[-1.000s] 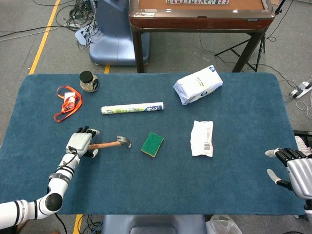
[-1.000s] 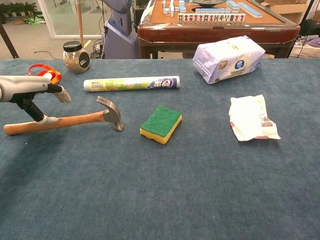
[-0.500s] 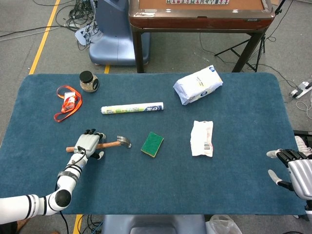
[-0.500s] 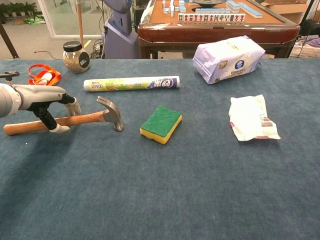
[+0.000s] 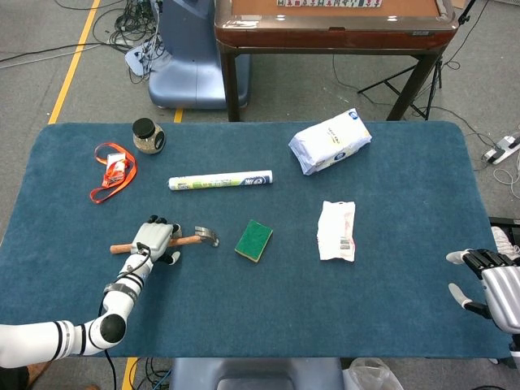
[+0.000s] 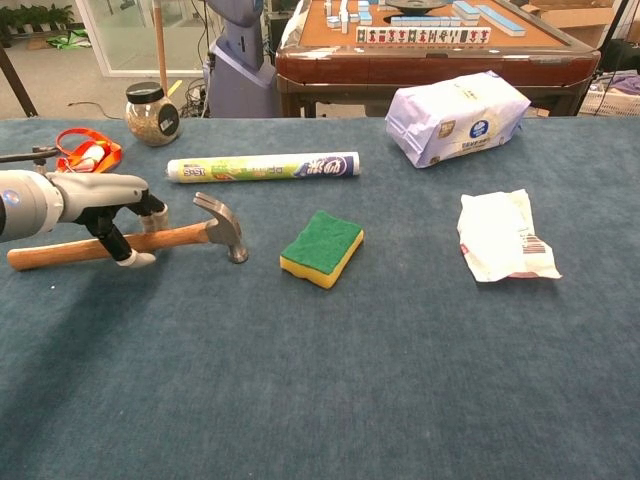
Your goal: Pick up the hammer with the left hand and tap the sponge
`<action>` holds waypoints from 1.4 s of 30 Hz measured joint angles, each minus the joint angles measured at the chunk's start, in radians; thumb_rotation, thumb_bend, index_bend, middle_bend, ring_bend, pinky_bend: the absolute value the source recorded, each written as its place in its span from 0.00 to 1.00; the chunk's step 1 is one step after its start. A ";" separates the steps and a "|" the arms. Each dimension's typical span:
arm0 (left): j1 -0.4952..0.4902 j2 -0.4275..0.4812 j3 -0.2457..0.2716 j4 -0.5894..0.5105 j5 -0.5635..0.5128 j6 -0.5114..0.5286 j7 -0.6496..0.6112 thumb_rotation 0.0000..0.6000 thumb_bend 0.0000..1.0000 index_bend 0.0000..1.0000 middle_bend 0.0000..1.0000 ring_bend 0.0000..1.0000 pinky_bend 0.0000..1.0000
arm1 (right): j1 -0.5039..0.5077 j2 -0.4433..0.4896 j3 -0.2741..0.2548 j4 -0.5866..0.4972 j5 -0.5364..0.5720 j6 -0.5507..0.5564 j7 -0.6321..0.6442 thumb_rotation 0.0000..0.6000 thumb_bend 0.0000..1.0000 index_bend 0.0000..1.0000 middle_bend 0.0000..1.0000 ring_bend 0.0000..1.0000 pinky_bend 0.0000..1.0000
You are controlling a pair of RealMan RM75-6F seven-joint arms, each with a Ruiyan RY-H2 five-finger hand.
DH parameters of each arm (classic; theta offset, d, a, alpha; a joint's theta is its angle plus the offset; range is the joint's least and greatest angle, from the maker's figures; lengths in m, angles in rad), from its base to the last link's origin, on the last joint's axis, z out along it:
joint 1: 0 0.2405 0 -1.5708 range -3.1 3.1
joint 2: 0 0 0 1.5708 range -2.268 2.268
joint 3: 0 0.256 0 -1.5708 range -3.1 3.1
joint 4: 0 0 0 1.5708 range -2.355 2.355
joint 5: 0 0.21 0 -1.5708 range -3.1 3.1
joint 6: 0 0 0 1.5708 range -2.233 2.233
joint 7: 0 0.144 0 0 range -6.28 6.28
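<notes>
Lying near the surface's left edge, the wooden-handled, steel-headed hammer (image 6: 130, 241) has the left hand (image 6: 105, 200) curled loosely over it; right hand (image 5: 487, 280) spread, empty.

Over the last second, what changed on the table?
The left hand slid along the hammer handle toward the head, from near the butt end to about mid-handle, with fingers straddling the handle. The hammer has not moved and still lies flat on the table; whether it is gripped yet cannot be told. The sponge, roll and right hand stayed put.
</notes>
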 measured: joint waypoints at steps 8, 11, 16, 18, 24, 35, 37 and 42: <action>-0.009 -0.008 0.007 0.015 0.010 -0.001 -0.020 1.00 0.37 0.42 0.45 0.21 0.03 | 0.000 -0.001 0.001 -0.001 0.003 -0.003 -0.002 1.00 0.28 0.38 0.41 0.32 0.40; -0.010 -0.011 0.010 0.020 0.017 -0.001 -0.027 1.00 0.39 0.44 0.46 0.23 0.03 | -0.001 0.000 0.001 -0.003 0.003 -0.002 -0.004 1.00 0.28 0.38 0.41 0.32 0.40; -0.013 -0.014 0.018 0.024 0.025 -0.002 -0.033 1.00 0.40 0.45 0.48 0.25 0.03 | -0.002 0.003 0.001 -0.008 0.002 -0.001 -0.009 1.00 0.28 0.38 0.41 0.32 0.40; -0.013 -0.015 0.020 0.026 0.030 -0.001 -0.038 1.00 0.40 0.46 0.49 0.26 0.03 | -0.003 0.003 0.001 -0.010 0.003 0.000 -0.010 1.00 0.28 0.38 0.41 0.32 0.40; -0.010 -0.019 0.027 0.033 0.049 0.003 -0.049 1.00 0.42 0.48 0.51 0.28 0.03 | -0.005 0.005 0.001 -0.015 0.003 0.002 -0.015 1.00 0.28 0.38 0.41 0.32 0.40; -0.002 -0.024 0.043 0.055 0.087 -0.005 -0.069 1.00 0.43 0.52 0.54 0.31 0.03 | -0.007 0.007 0.001 -0.023 0.005 0.001 -0.022 1.00 0.28 0.38 0.41 0.32 0.40; 0.002 -0.025 0.046 0.058 0.101 -0.005 -0.075 1.00 0.44 0.53 0.54 0.32 0.03 | -0.008 0.008 0.001 -0.025 0.005 0.001 -0.025 1.00 0.28 0.38 0.41 0.32 0.40; 0.011 -0.026 0.051 0.063 0.129 -0.007 -0.092 1.00 0.45 0.55 0.56 0.34 0.04 | -0.007 0.009 0.001 -0.029 0.005 -0.001 -0.029 1.00 0.28 0.38 0.41 0.32 0.40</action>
